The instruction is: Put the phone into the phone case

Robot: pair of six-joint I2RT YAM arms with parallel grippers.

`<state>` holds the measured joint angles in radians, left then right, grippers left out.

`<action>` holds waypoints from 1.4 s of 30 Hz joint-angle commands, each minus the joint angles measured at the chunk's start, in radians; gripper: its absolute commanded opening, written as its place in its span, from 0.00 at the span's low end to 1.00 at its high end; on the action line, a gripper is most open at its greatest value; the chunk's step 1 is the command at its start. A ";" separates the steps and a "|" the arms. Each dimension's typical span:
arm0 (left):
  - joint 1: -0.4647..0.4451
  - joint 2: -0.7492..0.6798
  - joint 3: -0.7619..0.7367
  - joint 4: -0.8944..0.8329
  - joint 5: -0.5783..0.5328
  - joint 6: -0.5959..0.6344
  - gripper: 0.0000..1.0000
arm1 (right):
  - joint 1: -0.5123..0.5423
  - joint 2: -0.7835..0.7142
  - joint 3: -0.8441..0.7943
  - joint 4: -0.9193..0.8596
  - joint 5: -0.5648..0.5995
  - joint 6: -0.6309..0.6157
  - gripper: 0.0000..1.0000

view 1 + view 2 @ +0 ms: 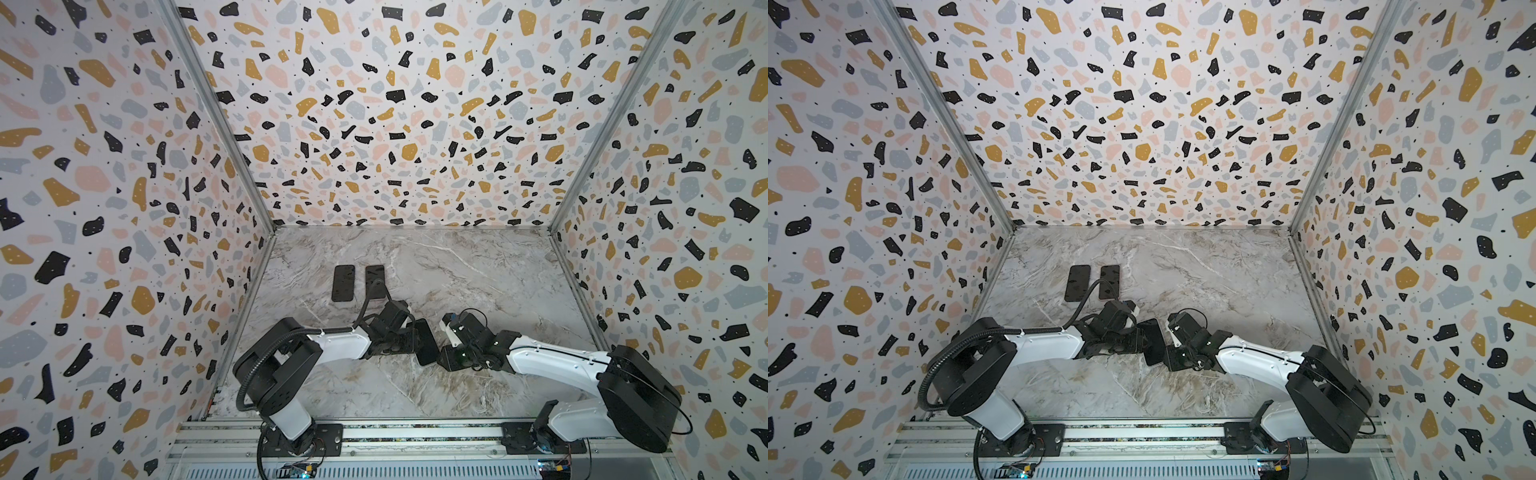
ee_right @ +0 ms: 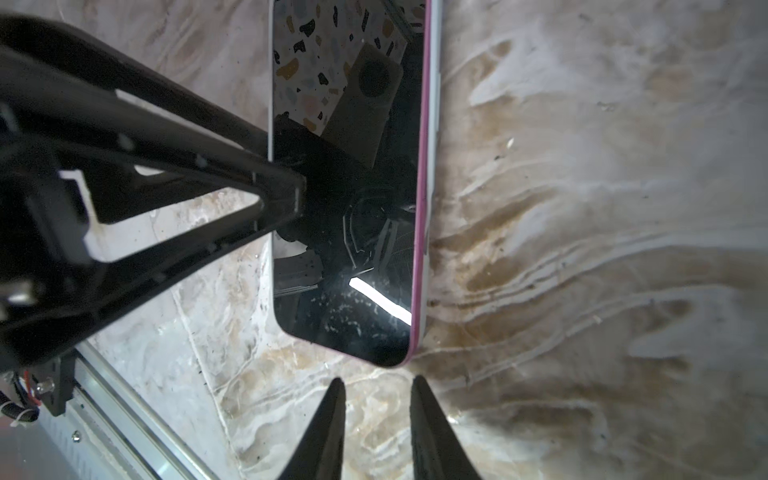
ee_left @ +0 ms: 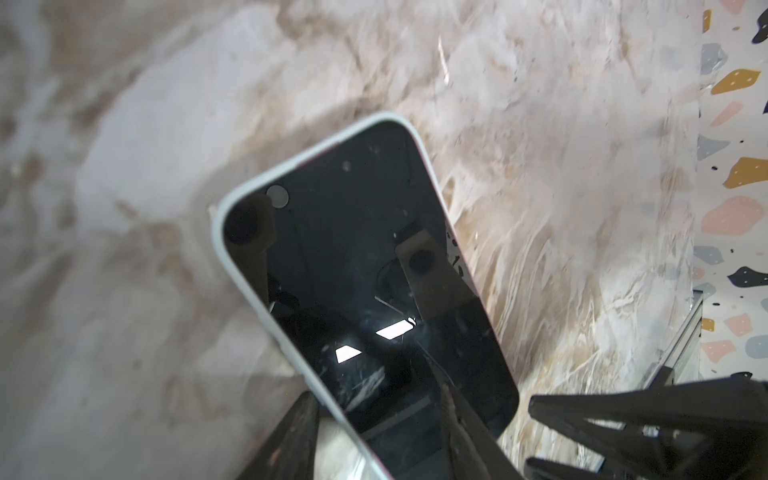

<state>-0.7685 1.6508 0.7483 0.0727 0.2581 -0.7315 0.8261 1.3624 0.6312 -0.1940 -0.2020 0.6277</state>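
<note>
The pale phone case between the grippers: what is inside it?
A phone with a dark screen and pink edge lies in the phone case. Its inner floor is hidden under the phone.

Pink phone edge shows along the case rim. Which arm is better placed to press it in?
Left, probably. The left end effector sits at the phone's long side, a finger overlapping it; the right end effector hangs open short of the phone's end.

Glossy black glass phone (image 2: 365, 199), pale matt plastic case (image 2: 433, 124), smooth veined marble-look table (image 2: 582, 208)
</note>
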 commanded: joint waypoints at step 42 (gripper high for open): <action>-0.084 0.029 -0.059 -0.018 0.095 -0.104 0.56 | -0.043 0.129 -0.013 0.146 -0.192 0.031 0.14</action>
<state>-0.8463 1.6127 0.6964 0.0715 0.3622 -0.8562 0.7597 1.4452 0.6415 -0.1341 -0.3016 0.6636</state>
